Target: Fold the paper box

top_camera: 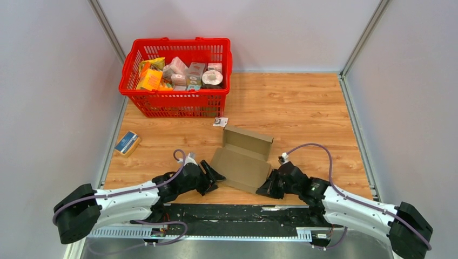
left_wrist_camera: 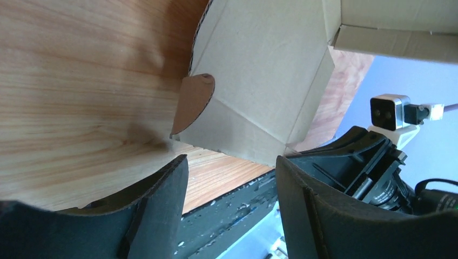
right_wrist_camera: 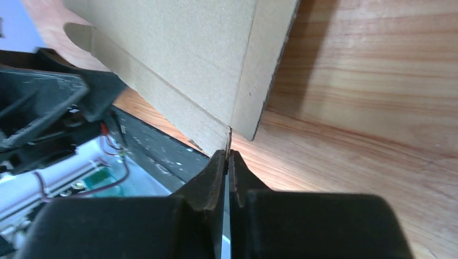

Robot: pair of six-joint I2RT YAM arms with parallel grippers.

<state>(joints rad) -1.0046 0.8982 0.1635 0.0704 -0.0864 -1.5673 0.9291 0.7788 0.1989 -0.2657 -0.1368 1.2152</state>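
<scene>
Overhead rear view; 2 close wrist views, common paper box (top_camera: 243, 159)

Quick headcount. Two robot arms, the left arm (top_camera: 129, 197) and the right arm (top_camera: 351, 205). That means two grippers too, the left gripper (top_camera: 216, 177) and the right gripper (top_camera: 265, 190), with two fingers apiece. There's a purple cable (top_camera: 311, 144) looping off each arm, so two of those. One paper box (top_camera: 243, 162), all a single piece of brown cardboard. One red basket (top_camera: 178, 102). One blue-and-tan packet (top_camera: 127, 143). One little white card (top_camera: 220, 122). The groceries (top_camera: 178, 73) in the basket are the tricky bit. I make it roughly ten, but they're piled over each other, so don't hold me to it. There's definitely just one round roll (top_camera: 212, 77) among them.
</scene>
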